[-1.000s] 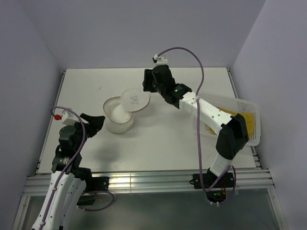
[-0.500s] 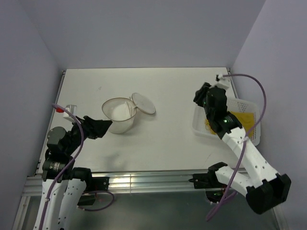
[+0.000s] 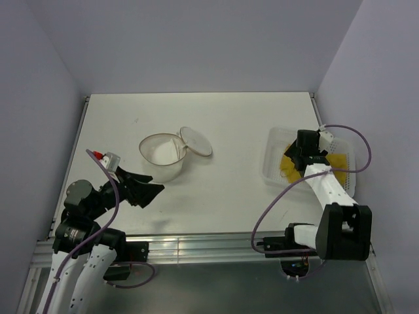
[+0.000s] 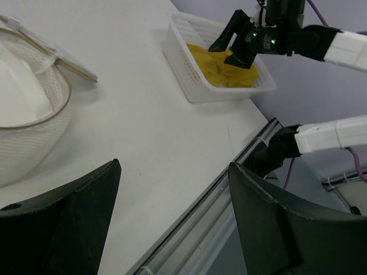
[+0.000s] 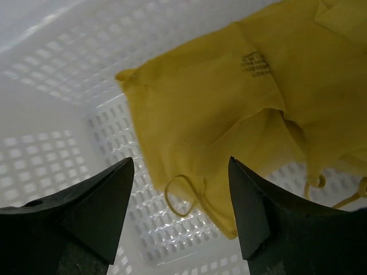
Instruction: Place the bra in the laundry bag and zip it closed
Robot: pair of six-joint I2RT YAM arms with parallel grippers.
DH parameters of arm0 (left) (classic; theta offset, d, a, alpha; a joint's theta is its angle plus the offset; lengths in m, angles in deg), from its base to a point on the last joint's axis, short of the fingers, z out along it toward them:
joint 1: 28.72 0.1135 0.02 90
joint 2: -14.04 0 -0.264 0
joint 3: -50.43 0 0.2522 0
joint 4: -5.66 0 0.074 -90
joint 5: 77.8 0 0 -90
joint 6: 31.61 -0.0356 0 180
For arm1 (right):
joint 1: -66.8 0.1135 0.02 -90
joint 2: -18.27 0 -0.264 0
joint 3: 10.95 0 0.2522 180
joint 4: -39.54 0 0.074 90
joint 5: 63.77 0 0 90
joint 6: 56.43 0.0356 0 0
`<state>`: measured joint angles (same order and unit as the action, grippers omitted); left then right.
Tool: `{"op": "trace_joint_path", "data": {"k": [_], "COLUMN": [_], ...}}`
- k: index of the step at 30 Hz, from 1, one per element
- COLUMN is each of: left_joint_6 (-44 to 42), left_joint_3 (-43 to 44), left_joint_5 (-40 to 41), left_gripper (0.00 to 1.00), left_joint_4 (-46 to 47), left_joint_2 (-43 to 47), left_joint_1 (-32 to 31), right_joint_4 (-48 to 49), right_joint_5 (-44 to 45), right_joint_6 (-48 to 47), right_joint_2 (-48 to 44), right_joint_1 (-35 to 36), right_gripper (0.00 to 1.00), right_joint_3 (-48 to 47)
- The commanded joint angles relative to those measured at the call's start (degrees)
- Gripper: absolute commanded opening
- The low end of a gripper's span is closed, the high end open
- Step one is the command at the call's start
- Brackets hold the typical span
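The mustard-yellow bra (image 3: 330, 162) lies crumpled in a white perforated basket (image 3: 273, 171) at the table's right. My right gripper (image 3: 294, 161) is open and empty, low over the bra inside the basket. In the right wrist view the bra (image 5: 241, 97) and a thin strap loop (image 5: 186, 195) lie between the spread fingers (image 5: 92, 217). The laundry bag (image 3: 162, 157) is a round white mesh pod, open, with its lid (image 3: 195, 141) flipped to its right. My left gripper (image 3: 148, 190) is open and empty in front of the bag.
The left wrist view shows the bag's rim (image 4: 60, 86), the basket (image 4: 198, 91) with the bra (image 4: 226, 71), and the table's metal front edge (image 4: 229, 172). Walls close in the back and both sides.
My right arm has swung from the bag's lid across to the basket and come down over the bra. The lid now lies open. My left gripper has drawn back towards the near edge.
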<state>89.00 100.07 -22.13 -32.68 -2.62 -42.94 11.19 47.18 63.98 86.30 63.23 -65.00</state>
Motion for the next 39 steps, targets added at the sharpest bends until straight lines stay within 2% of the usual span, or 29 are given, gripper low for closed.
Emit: {"op": "trace_joint_path", "data": {"k": [1, 2, 7, 10, 11, 13, 14, 16, 17, 22, 24, 27, 31, 37, 39], "left_joint_6": [-1.1, -1.0, -0.9, -0.9, -0.9, -0.9, -0.8, -0.9, -0.9, -0.8, -0.8, -0.8, -0.8, -0.7, -0.7], "left_joint_3": [-0.5, -0.5, -0.5, -0.5, -0.5, -0.5, -0.5, -0.5, -0.5, -0.5, -0.5, -0.5, -0.5, -0.5, -0.5], "left_joint_5": [-0.6, -0.4, 0.0, 0.2, 0.2, 0.2, 0.2, 0.2, 0.2, 0.4, 0.5, 0.4, 0.5, 0.7, 0.7], "left_gripper": [0.83, 0.83, 0.82, 0.82, 0.82, 0.80, 0.80, 0.79, 0.80, 0.79, 0.79, 0.79, 0.79, 0.79, 0.79], "left_joint_4": [1.5, 1.5, 1.3, 1.1, 1.1, 1.1, 1.1, 1.1, 1.3, 1.1, 1.1, 1.1, 1.1, 0.9, 0.8], "left_joint_2": [-0.6, -0.5, -0.6, -0.6, -0.6, -0.6, -0.6, -0.8, -0.8, -1.4, -1.7, -2.2, -3.0, -4.0, -4.3], "left_joint_1": [-2.0, -3.0, -4.9, -5.5, -5.6, -5.6, -5.6, -5.6, -5.6, -5.3, -4.9, -4.0, -2.7, -1.2, -0.7], "right_joint_4": [1.4, 1.7, 1.4, 1.7, 0.9, 0.6, 1.5, 2.9, 4.0, 5.9, 7.0, 7.9, 6.9, 2.2, -0.7], "right_joint_5": [-1.2, -1.6, -4.7, -5.7, -6.2, -5.8, -5.5, -4.6, -4.0, -3.8, -4.4, -5.6, -12.5, -26.4, -29.6], "right_joint_6": [1.8, 1.8, 2.8, 3.2, 3.2, 3.1, 3.2, 3.2, 3.2, 3.3, 3.1, 1.3, -2.1, -7.7, -9.9], "right_joint_2": [4.5, 5.8, 14.8, 19.1, 20.1, 20.6, 19.7, 15.0, 12.9, -4.6, -13.5, -21.9, -21.8, -11.6, -7.5], "right_joint_1": [-2.3, -2.8, -3.5, -3.8, -3.9, -4.0, -3.9, -3.9, -4.0, -3.4, -1.2, 3.2, 9.5, 15.9, 17.7], "right_gripper": [0.75, 0.79, 0.76, 0.64, 0.51, 0.32, 0.14, 0.02, 0.00, 0.00, 0.00, 0.00, 0.00, 0.00, 0.00], "right_joint_3": [-3.0, -3.3, -7.1, -8.8, -9.4, -10.4, -9.5, -7.8, -6.8, -2.3, -1.5, -4.7, -17.7, -32.5, -34.3]}}
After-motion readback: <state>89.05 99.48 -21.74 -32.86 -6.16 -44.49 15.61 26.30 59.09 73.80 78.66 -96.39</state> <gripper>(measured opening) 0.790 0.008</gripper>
